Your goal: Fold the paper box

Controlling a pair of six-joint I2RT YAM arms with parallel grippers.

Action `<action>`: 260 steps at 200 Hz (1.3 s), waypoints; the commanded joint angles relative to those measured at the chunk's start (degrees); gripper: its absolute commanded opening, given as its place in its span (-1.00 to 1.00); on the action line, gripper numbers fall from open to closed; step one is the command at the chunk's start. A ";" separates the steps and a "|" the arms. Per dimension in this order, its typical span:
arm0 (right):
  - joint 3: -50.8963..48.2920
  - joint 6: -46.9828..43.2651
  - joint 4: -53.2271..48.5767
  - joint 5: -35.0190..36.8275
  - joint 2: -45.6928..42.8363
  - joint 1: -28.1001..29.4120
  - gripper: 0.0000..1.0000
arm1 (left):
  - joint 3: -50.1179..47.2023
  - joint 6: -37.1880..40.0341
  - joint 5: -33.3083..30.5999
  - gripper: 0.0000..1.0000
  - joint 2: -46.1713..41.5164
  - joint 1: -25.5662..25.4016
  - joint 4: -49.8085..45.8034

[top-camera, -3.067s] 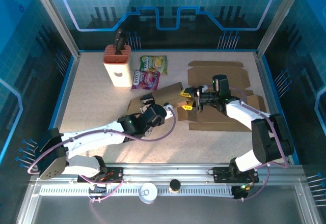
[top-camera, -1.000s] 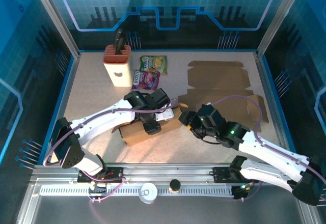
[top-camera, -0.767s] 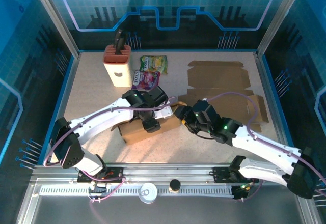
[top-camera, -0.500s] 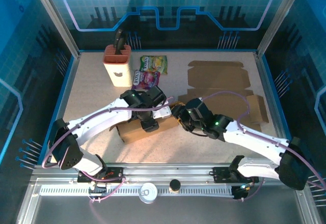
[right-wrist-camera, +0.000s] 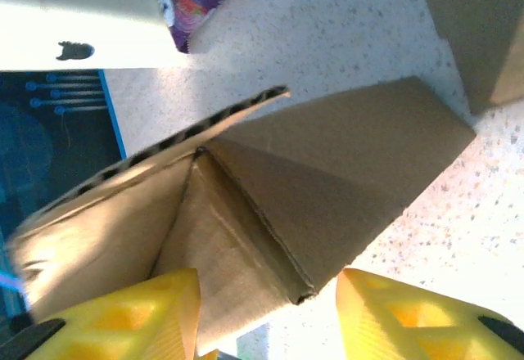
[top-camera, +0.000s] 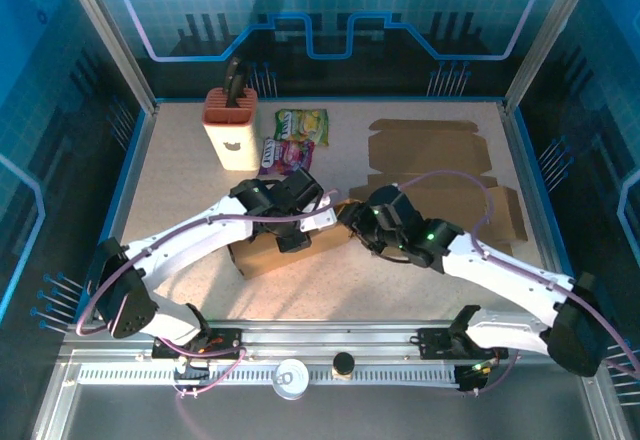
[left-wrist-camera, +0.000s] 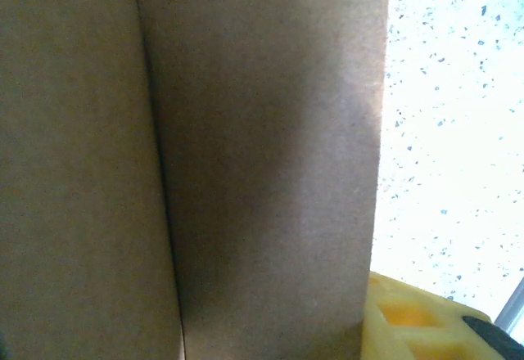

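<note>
Near the front middle of the table [top-camera: 170, 220] sits the box [top-camera: 270, 257], with both arms bent over it. It is partly folded: it stands up as a long shape with walls, not flat. Its end by the right gripper [top-camera: 352, 222] is not closed yet. From the right wrist, a flap sticks out there and you can see inside the box. The two yellow fingers [right-wrist-camera: 147, 315] stand apart, one on each side of that flap corner, not squeezing it, so this gripper is loose. I think the flap must be pushed in and tucked next.

The left gripper [top-camera: 293, 241] is on top of the box. Its camera is so close that brown card covers almost everything, with one yellow finger [left-wrist-camera: 405, 315] poking in at a corner. I cannot tell if it is squeezing or loose. The arms hide the top of the box.

Farther back lies a flat card sheet [top-camera: 425, 160], not folded. A knife block [top-camera: 229, 132] and snack bags [top-camera: 296, 140] are at the back left.
</note>
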 commanded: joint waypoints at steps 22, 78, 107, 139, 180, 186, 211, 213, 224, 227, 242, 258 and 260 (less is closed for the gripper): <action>6.61 -40.82 -7.18 -11.83 -8.96 -12.48 -0.01 | -2.06 2.47 5.03 -0.27 -4.43 0.40 0.97; 8.88 -62.97 -14.98 -26.00 -7.90 -18.47 0.01 | -1.50 2.88 12.75 -0.25 -4.91 -0.19 -0.61; 8.54 -66.15 -18.87 -21.31 -9.82 -17.01 0.03 | 0.73 3.61 13.42 -0.24 -2.18 -1.69 -2.00; 8.09 -68.18 -22.03 -19.29 -11.30 -16.56 0.05 | 4.17 5.05 12.18 -0.24 2.83 -3.86 -3.38; 7.81 -62.99 -24.67 -14.94 -11.90 -14.08 0.01 | 7.94 6.83 11.72 -0.23 7.28 -5.40 -3.99; 7.27 -62.13 -24.57 -14.23 -12.58 -13.53 0.01 | 8.27 7.01 11.71 -0.23 7.49 -5.55 -3.98; 5.59 -59.94 -24.15 -13.72 -13.97 -12.99 0.01 | 8.49 7.91 11.88 -0.22 7.74 -5.75 -3.69; 5.48 -59.95 -24.12 -13.72 -13.95 -12.94 0.01 | 8.52 7.96 11.92 -0.23 7.79 -5.76 -3.67; 5.06 -59.74 -23.91 -13.29 -13.90 -12.74 0.01 | 8.68 8.32 11.72 -0.22 8.04 -5.81 -3.68; 4.93 -59.70 -23.81 -13.28 -13.87 -12.67 0.01 | 8.73 8.41 11.75 -0.22 8.07 -5.85 -3.68; 4.78 -59.74 -23.91 -12.72 -13.57 -12.25 0.01 | 8.79 8.44 11.55 -0.21 8.25 -5.90 -3.65; 5.12 -60.46 -24.51 -11.21 -13.07 -11.85 0.01 | 8.62 8.46 11.78 -0.21 8.16 -5.98 -3.41; 5.21 -60.58 -24.65 -11.07 -12.91 -11.87 0.01 | 8.62 8.52 11.85 -0.21 8.10 -6.02 -3.34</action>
